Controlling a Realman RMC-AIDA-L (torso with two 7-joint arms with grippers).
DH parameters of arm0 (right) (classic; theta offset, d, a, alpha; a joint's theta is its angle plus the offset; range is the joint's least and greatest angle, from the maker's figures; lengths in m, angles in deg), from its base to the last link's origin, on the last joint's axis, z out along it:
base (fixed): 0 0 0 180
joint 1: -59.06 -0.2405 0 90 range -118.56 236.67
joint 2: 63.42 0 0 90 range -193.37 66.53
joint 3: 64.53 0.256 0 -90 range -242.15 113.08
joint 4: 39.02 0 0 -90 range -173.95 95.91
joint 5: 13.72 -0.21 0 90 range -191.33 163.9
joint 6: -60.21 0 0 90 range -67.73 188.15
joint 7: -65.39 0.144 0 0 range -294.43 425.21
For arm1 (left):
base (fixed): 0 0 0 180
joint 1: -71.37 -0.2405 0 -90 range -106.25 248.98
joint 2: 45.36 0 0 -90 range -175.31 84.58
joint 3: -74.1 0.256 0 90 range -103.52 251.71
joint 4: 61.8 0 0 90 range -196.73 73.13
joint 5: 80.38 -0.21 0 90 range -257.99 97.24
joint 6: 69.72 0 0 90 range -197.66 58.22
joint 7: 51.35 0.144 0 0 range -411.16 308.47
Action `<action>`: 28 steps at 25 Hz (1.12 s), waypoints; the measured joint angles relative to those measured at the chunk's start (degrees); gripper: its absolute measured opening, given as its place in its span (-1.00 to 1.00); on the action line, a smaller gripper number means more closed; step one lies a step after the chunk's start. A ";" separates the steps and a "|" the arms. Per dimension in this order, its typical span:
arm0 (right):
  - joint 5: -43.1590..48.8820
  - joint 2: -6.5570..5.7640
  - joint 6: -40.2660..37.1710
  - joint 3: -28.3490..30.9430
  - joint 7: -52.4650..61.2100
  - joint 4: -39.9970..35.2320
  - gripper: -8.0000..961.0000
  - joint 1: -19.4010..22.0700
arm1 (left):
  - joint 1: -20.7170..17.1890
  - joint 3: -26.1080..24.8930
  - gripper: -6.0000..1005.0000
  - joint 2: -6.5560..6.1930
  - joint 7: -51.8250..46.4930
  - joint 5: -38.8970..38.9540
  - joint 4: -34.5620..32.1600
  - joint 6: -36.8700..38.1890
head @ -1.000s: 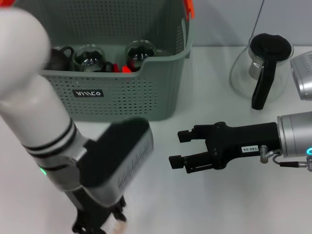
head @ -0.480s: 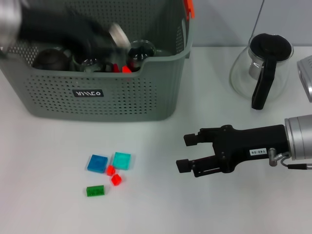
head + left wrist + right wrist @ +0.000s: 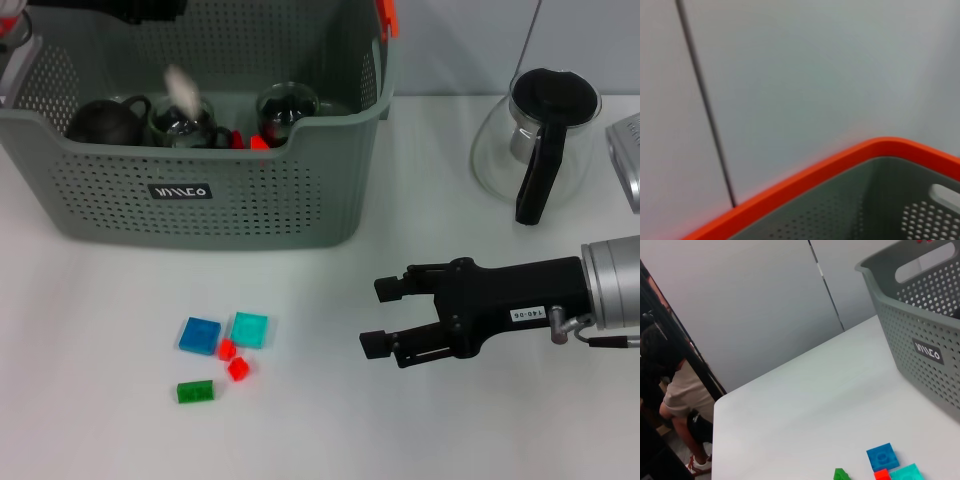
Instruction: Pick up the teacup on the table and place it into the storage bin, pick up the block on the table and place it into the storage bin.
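Head view, storage bin: the grey-green perforated storage bin (image 3: pixel 215 150) stands at the far left of the white counter (image 3: pixel 330 420), with a black teapot (image 3: pixel 100 122) and glass cups (image 3: pixel 285 108) inside.
Head view, blocks: a blue block (image 3: pixel 201 335), a teal block (image 3: pixel 250 329), two small red blocks (image 3: pixel 234 360) and a green block (image 3: pixel 196 392) lie clustered on the counter in front of the bin.
Head view, right hand: the right hand (image 3: pixel 383 316) hovers over the counter right of the blocks, released, fingers spread and grasping nothing.
Head view, left hand: only a dark blur at the top left above the bin; cannot tell its state.
Head view, carafe: a glass carafe (image 3: pixel 535 140) with a black handle stands at the far right.
Left wrist view: the bin's orange rim (image 3: pixel 805 180) and perforated inner wall, close up.
Right wrist view: the bin's labelled wall (image 3: pixel 920 335) and the blue, green, red and teal blocks on the counter.
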 joint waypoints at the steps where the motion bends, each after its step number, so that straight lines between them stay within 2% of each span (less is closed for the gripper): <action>1: 0.00 -0.02 -0.07 0.00 -0.01 0.00 0.87 -0.08 | 0.01 0.09 0.10 0.19 -0.33 -0.61 -0.41 -0.44; 3: 0.00 -0.07 -0.11 -0.04 -0.09 0.00 0.87 -0.19 | -0.05 0.13 0.28 0.32 -0.97 -1.12 -1.76 -0.45; 5: -0.01 -0.10 -0.18 -0.12 -0.26 0.00 0.87 -0.28 | -0.86 -0.11 0.36 0.45 -1.21 0.33 -4.90 2.67; 8: 0.02 -0.19 -0.25 -0.07 -0.51 0.00 0.87 -0.32 | -3.02 0.22 0.48 0.75 0.09 5.47 -11.35 12.59; 9: 0.02 -0.23 -0.23 0.01 -0.54 0.00 0.87 -0.33 | -4.13 0.89 0.52 1.07 2.01 7.86 -14.70 18.86; 11: 0.04 -0.34 -0.23 0.18 -0.58 0.01 0.87 -0.34 | -6.23 2.62 0.60 2.29 6.38 10.43 -20.17 29.27; 13: 0.06 -0.47 -0.24 0.23 -0.59 0.05 0.87 -0.34 | -9.02 5.89 0.68 4.34 11.35 10.29 -26.60 37.42; 15: 0.05 -0.57 -0.26 0.24 -0.59 0.09 0.87 -0.33 | -12.90 11.09 0.75 6.13 14.01 8.24 -32.44 41.16; 18: 0.08 -0.60 -0.20 0.26 -0.58 0.10 0.87 -0.22 | -18.28 20.42 0.81 7.18 14.66 4.83 -38.29 41.73; 21: 0.09 -0.60 -0.10 0.18 -0.58 0.47 0.87 -0.12 | -21.06 27.59 0.86 7.59 14.55 0.06 -39.21 41.46; 28: 0.68 -0.60 0.01 0.34 -0.58 1.76 0.87 -0.35 | -20.14 37.62 0.84 7.71 8.31 -11.00 -32.22 40.49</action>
